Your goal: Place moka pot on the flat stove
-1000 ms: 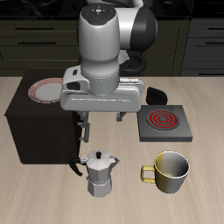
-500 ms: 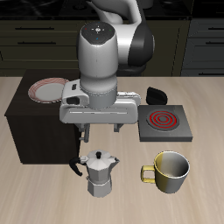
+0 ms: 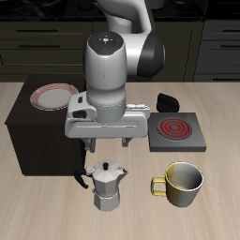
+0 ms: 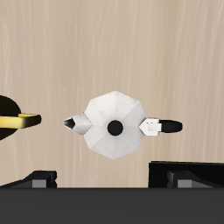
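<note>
Arm shifts slightly forward and lower than a second ago, over pot. Hand (image 3: 92, 148) spread wide, holding nothing, hovering above moka pot (image 3: 108, 186). Pot upright on desk (image 3: 216, 220) near front edge, beside mug (image 3: 182, 184), apart from stove (image 3: 174, 132). Likely rigid, slick metal; grip narrow waist or lid knob (image 4: 115, 128).

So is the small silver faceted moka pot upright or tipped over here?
Upright: the small silver faceted moka pot stands on its base on the table, and the wrist view looks straight down on its knobbed lid.
</note>
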You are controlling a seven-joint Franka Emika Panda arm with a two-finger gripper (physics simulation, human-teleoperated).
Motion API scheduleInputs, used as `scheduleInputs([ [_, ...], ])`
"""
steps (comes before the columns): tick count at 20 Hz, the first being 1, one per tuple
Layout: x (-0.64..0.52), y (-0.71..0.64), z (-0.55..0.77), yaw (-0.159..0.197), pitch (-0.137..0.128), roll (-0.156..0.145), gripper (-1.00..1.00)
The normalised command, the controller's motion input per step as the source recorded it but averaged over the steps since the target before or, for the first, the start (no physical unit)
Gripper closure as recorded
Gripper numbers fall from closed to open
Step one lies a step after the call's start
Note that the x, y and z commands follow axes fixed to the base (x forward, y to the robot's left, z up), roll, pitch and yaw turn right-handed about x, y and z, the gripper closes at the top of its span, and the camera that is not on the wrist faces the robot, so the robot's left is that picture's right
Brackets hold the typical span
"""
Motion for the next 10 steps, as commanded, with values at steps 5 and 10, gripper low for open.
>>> scheduleInputs([
  [5, 0.02, 0.02, -0.06, 0.021, -0.006, 0.0, -1.0],
  [10, 0.05, -0.03, -0.09, 0.0, 0.0, -0.008, -1.0],
])
